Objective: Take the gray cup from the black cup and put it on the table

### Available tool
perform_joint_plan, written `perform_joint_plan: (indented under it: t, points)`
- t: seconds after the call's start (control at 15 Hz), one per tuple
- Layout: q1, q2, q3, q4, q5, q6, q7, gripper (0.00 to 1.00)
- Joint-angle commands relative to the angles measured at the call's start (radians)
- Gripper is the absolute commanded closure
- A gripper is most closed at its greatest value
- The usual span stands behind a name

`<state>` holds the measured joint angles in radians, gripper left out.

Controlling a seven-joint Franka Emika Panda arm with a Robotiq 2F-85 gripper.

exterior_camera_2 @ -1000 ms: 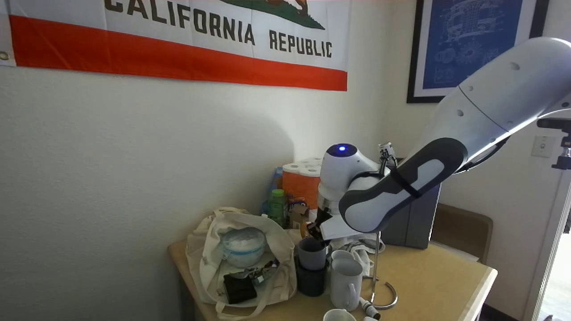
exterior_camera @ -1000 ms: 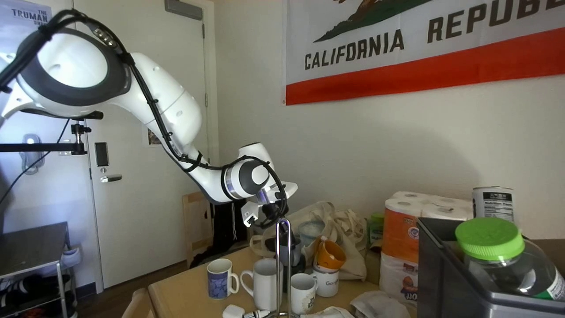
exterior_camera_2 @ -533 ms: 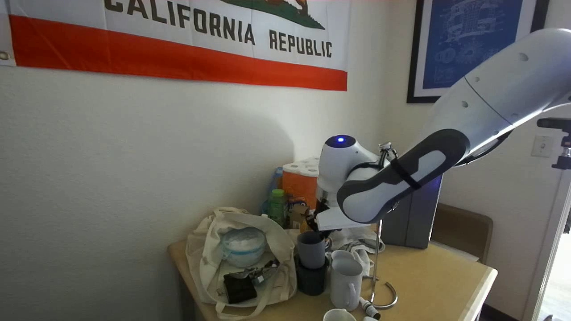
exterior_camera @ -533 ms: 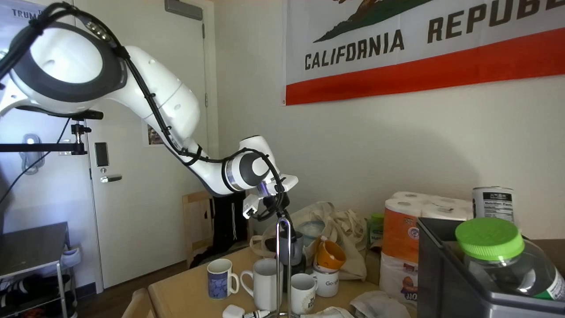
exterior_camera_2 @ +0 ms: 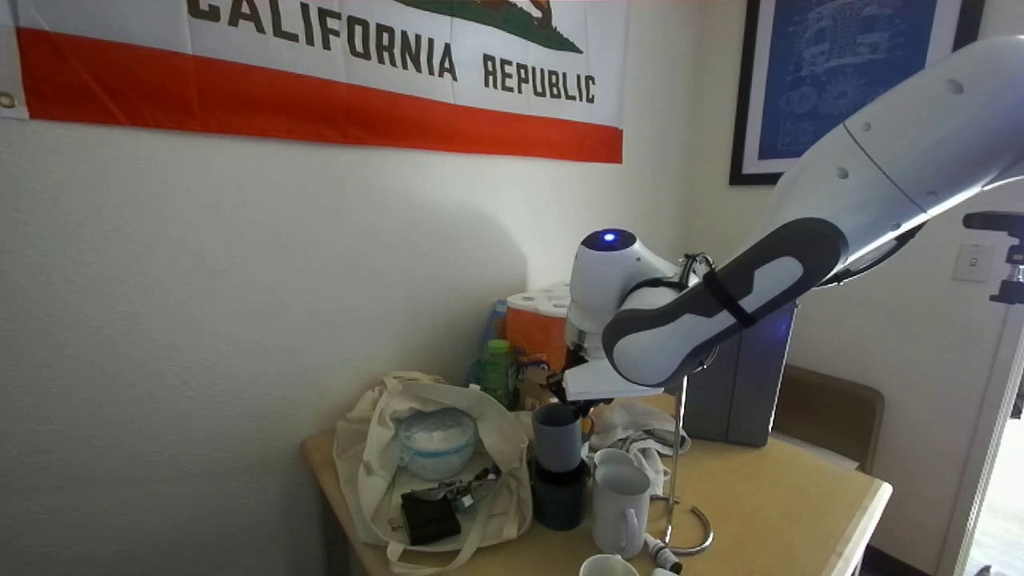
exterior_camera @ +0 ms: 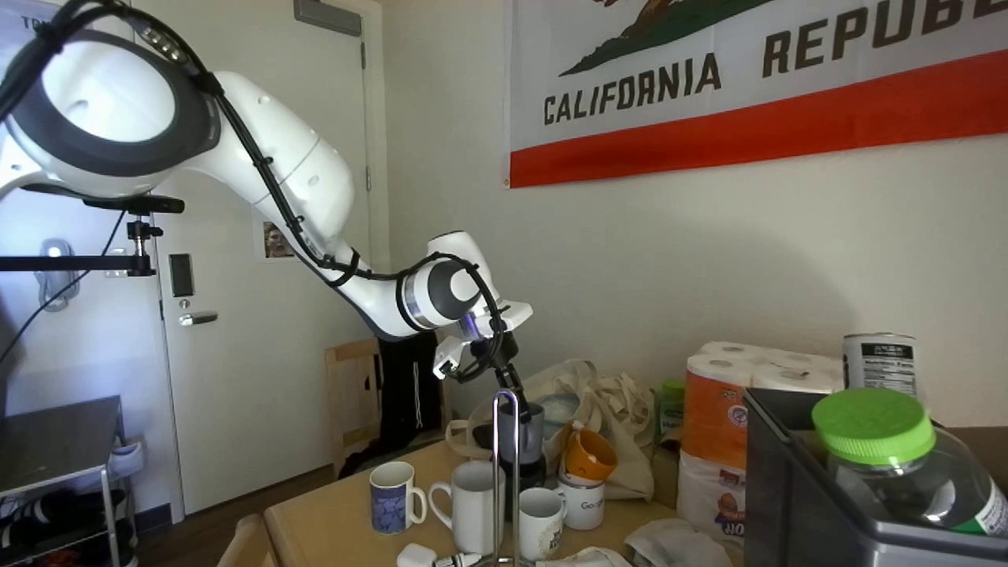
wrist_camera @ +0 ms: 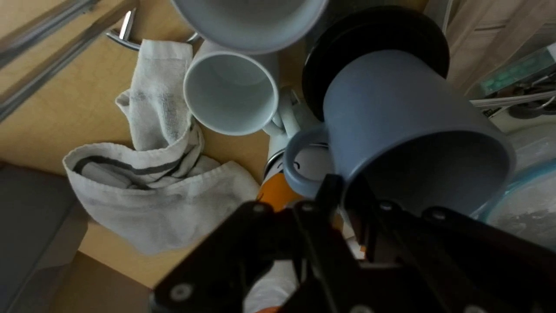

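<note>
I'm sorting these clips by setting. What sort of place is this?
Probably a home or dorm room: a wall-hung California flag, packaged paper rolls, and mugs on a wooden table.

Slopes the arm (exterior_camera: 315, 181) down and rightward in an exterior view, from an elbow (exterior_camera: 110, 94) high at the left to a bent wrist (exterior_camera: 429, 303). Carries a black cable (exterior_camera: 264, 161) along the arm, looped past the wrist. Slants leftward and down from the upper right in an exterior view, banded by a black strap (exterior_camera_2: 726, 300) and lit atop the wrist by a blue light (exterior_camera_2: 610, 238). Points the gripper (wrist_camera: 346, 193) downward, slightly tilted. Spreads blurred, dark linkages (wrist_camera: 321, 248) across the bottom of the wrist view. Holds the fingers (wrist_camera: 328, 191) in a close pinch, one tip just beside the other, as far as such dark shapes allow telling.
</note>
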<state>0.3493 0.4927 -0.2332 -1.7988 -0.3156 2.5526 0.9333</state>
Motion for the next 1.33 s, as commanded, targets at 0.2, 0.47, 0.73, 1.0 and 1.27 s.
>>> perform_joint_plan:
  t: [0.2,0.47,0.73,1.0,1.27]
  points:
    - [-0.008,-0.023,0.021,0.008,-0.021,-0.054,0.069,0.97]
    - [-0.015,-0.036,0.025,0.022,-0.018,-0.076,0.082,0.97]
    - [-0.028,-0.048,0.032,0.039,-0.012,-0.099,0.082,0.97]
    - [-0.049,-0.074,0.046,0.066,0.005,-0.131,0.072,0.97]
    - [-0.075,-0.115,0.044,0.09,0.007,-0.167,0.091,0.97]
